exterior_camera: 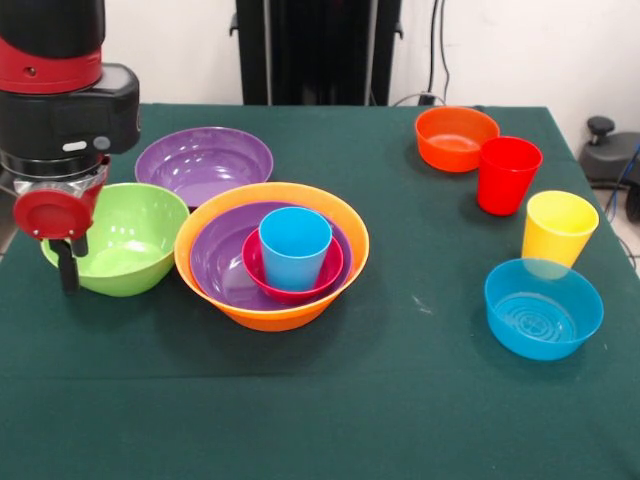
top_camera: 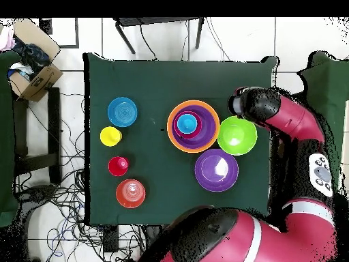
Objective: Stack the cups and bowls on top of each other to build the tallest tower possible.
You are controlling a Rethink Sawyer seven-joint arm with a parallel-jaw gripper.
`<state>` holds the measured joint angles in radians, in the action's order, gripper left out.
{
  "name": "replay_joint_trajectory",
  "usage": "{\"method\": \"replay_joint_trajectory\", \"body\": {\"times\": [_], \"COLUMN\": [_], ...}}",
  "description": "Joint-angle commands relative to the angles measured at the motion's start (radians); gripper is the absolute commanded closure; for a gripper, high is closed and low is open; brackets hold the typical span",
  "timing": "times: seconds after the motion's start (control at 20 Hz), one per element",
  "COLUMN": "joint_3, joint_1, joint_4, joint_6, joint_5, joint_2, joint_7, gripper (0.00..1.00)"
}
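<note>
hanging at the lime green bowl's (exterior_camera: 120, 240) rim, fingers (exterior_camera: 68, 262) too hidden to tell spread.

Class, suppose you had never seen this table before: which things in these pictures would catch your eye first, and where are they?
First comes the tower at mid-table: a large orange bowl holding a purple bowl, a small pink-red bowl and a blue cup. Next, the robot arm hangs over the lime green bowl beside it. Across the green cloth, a red cup, a yellow cup, a small orange bowl and a small blue bowl stand apart.
</note>
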<state>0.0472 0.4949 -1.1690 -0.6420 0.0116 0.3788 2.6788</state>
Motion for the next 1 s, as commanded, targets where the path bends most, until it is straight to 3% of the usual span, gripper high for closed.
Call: {"method": "replay_joint_trajectory", "body": {"times": [0.05, 1.0], "joint_3": [-0.106, -0.124], "joint_1": [0.004, 0.010], "joint_4": [-0.121, -0.148], "joint_6": [0.035, 0.088], "joint_5": [-0.026, -0.032], "joint_2": [0.004, -0.019], "joint_7": [-0.082, -0.076], "gripper": [0.00, 0.00]}}
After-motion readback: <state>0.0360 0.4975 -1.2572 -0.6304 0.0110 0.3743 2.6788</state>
